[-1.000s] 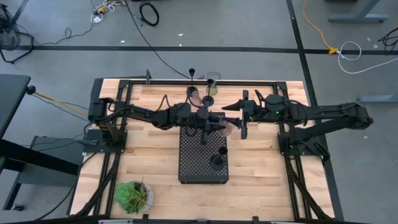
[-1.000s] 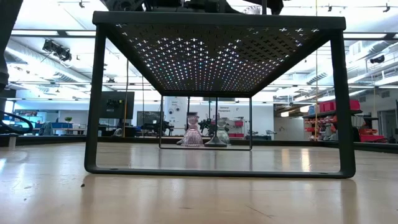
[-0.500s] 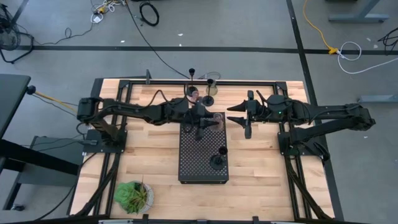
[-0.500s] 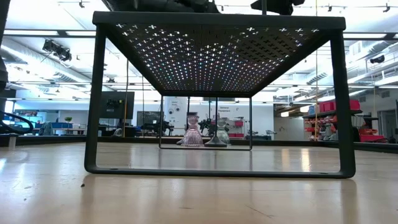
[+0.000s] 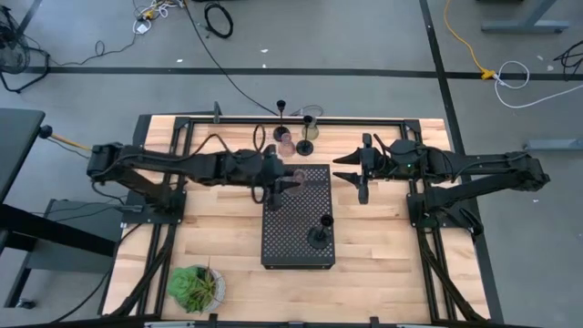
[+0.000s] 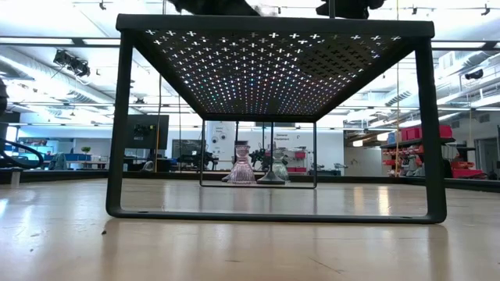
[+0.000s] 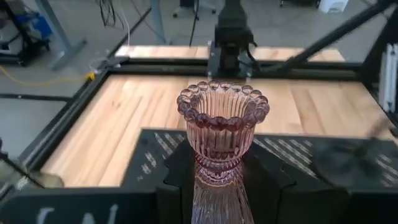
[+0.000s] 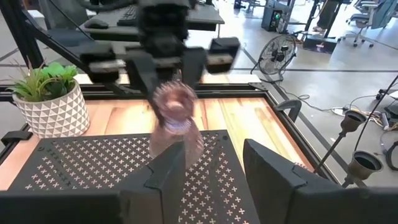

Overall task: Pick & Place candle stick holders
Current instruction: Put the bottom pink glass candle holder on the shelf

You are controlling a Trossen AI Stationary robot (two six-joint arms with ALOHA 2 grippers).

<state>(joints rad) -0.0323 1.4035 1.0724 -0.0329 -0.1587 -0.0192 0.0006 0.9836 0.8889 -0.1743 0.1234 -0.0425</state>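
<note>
A pinkish ribbed glass candle stick holder (image 7: 221,127) hangs over the middle of the far part of the black perforated tray (image 5: 293,244), with my left gripper (image 5: 290,179) shut on it. My right gripper (image 5: 361,176) stands open, apart from it to the right, with nothing between its fingers (image 8: 166,182). Its wrist view shows the pink holder (image 8: 176,107) straight ahead. A slim black stemmed holder (image 5: 320,233) stands by its round base on the tray. Two more stemmed holders (image 5: 281,111) (image 5: 308,120) and two squat glass holders (image 5: 285,142) (image 5: 307,147) stand on the table at the far edge. My left gripper pinches the pink holder's narrow waist (image 7: 215,178), just under its cup, between its two fingers (image 7: 179,182). The fingers come nearly level from the table's left side, across the holder. The holder stands upright in the hold, cup on top, lifted clear of the tray.
A leafy plant in a white pot (image 5: 194,287) stands at the near left. The tray stands on legs (image 6: 119,133) like a low table, and two glass holders (image 6: 241,166) show beyond it. Bare wood lies left and right of the tray.
My left gripper has drawn back toward the table's left edge and risen, tipping up toward level, carrying the pink holder away from my right gripper. The holder has gone from the tray's far right corner toward the middle of its far edge.
</note>
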